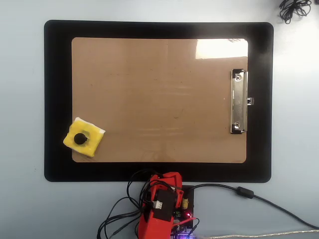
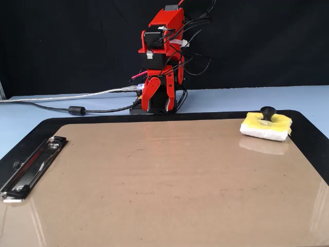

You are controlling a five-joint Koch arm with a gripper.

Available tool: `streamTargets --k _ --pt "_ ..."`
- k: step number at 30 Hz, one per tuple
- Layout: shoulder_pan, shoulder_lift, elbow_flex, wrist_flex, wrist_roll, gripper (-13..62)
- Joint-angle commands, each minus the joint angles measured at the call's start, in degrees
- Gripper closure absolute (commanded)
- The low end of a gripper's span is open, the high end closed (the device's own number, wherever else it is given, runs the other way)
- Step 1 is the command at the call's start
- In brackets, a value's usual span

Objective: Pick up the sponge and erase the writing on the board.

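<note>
The sponge (image 1: 83,137) is lying on the board's (image 1: 159,94) corner, overhanging onto the black mat (image 1: 57,99). It is looking soft and light, likely squashing under pressure, so its stiff black knob (image 2: 267,111) is the sensible hold. The hand (image 2: 159,101) is hanging folded at the base, well apart, gripping nothing, jaws slightly parted. No writing is showing; no containers are present.

We see a bright red 3D-printed arm (image 2: 163,56), blocky links with dark servo bodies between them. White connectors sit on the servo faces. Loose black cables (image 2: 194,38) loop along the links; a white tie wraps one link. The red two-fingered tool (image 2: 159,100) has rounded pointed fingers. The black base (image 2: 154,109) carries a board with lit LEDs, red wires and a grey cable.
</note>
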Motion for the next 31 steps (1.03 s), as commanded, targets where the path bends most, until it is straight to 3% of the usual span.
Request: streamTargets --k 1,31 --pt "-1.49 2.9 1.23 5.8 0.53 16.2" --pt "-2.99 2.72 1.32 8.0 -0.53 15.0"
